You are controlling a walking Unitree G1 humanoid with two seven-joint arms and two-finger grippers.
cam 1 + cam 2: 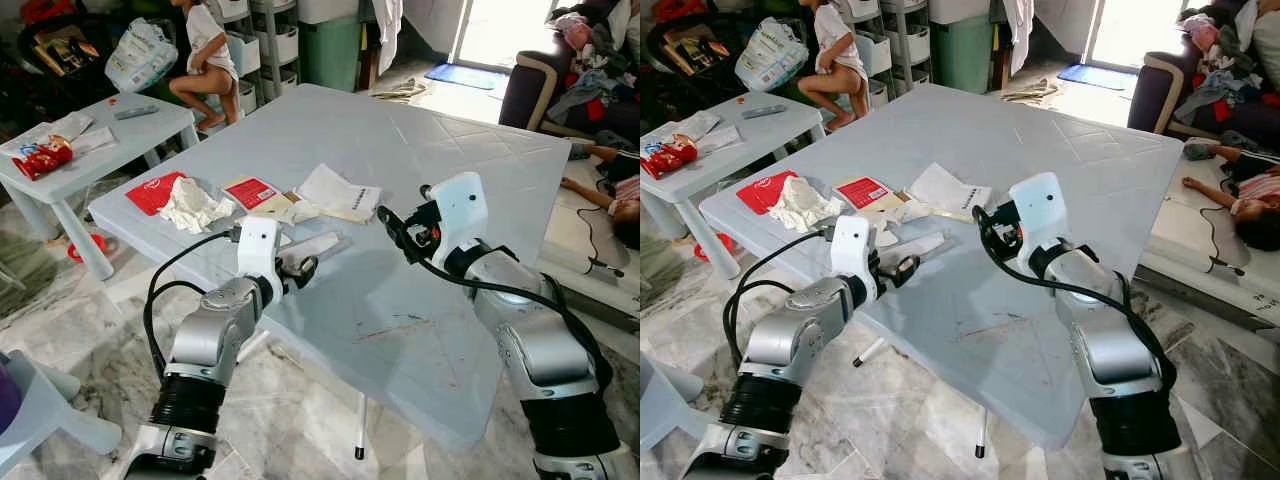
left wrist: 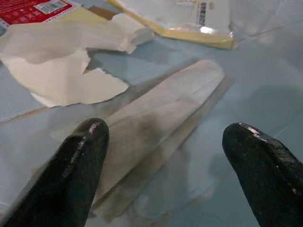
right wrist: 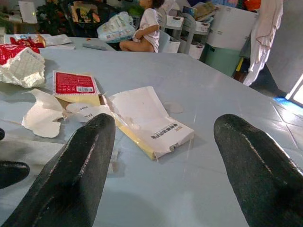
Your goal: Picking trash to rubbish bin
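Observation:
Trash lies on the left part of a pale blue table [image 1: 420, 140]: a red wrapper [image 1: 153, 192], crumpled white paper [image 1: 192, 207], a red-and-yellow packet [image 1: 253, 192], torn white paper [image 2: 66, 80] and a white-and-yellow packet [image 1: 340, 193]. A long pale wrapper strip [image 1: 318, 245] lies flat nearer me. My left gripper [image 1: 300, 270] is open, low over the near end of that strip [image 2: 161, 123], one finger on each side. My right gripper [image 1: 392, 228] is open above the table, just right of the white-and-yellow packet [image 3: 147, 118], holding nothing.
A small pale table [image 1: 100, 130] stands at the left with a red snack pack [image 1: 42, 157] and a remote [image 1: 135, 112]. Beyond it a person [image 1: 205, 55] crouches. A green bin [image 1: 332, 50] stands at the back. Another person [image 1: 610, 185] lies on the floor beside a sofa [image 1: 560, 80].

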